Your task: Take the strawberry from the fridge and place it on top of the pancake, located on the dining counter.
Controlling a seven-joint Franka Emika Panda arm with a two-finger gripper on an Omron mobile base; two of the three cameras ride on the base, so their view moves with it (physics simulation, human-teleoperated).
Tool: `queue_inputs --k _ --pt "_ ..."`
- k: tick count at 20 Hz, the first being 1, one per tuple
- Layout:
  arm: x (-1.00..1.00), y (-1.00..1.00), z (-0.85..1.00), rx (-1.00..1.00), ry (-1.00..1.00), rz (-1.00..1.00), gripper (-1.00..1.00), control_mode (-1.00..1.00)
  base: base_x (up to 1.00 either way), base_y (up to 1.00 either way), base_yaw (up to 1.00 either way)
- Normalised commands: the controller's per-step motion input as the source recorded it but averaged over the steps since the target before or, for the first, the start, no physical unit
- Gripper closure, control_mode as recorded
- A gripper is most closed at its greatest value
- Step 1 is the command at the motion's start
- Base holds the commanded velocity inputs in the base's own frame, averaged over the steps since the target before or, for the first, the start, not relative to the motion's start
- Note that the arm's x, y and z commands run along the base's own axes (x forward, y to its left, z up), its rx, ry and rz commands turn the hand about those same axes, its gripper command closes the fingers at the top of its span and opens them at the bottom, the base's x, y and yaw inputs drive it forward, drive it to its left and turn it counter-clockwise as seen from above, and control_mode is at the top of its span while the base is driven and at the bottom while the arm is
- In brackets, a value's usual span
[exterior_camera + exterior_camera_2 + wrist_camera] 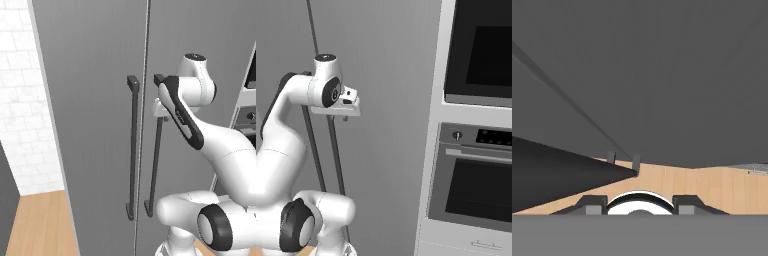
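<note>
Looking from my left side, I see the fridge (95,125) shut, and my gripper (160,114) sits at the right handle (156,165), up near twelve o'clock on the bar. From my right side, my hand presses against that handle (336,160). My hand camera shows the dark handle (562,170) at nine o'clock. I cannot tell whether my fingers are pinching it.

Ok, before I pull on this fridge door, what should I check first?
1. Door state of the fridge: ok, both doors shut, as expected.
2. Gripper at the right door handle: ok, near its top end.
3. Jaws closed around that handle: cannot tell.
4. Left door handle free of the arm: ok.
5. Access to the strawberry: not ok, the doors are shut.
</note>
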Motion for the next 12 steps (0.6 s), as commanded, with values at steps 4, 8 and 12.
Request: queue_inputs --k 4,8,12 --pt "-0.33 0.00 0.00 0.00 -0.02 0.00 -1.00 -1.00 0.00 0.00 0.00" --pt "-0.70 0.00 0.00 0.00 -0.18 0.00 -1.00 -1.00 0.00 0.00 0.00" --pt "-0.79 0.00 0.04 0.00 -0.31 -0.03 -1.00 -1.00 0.00 0.00 0.00"
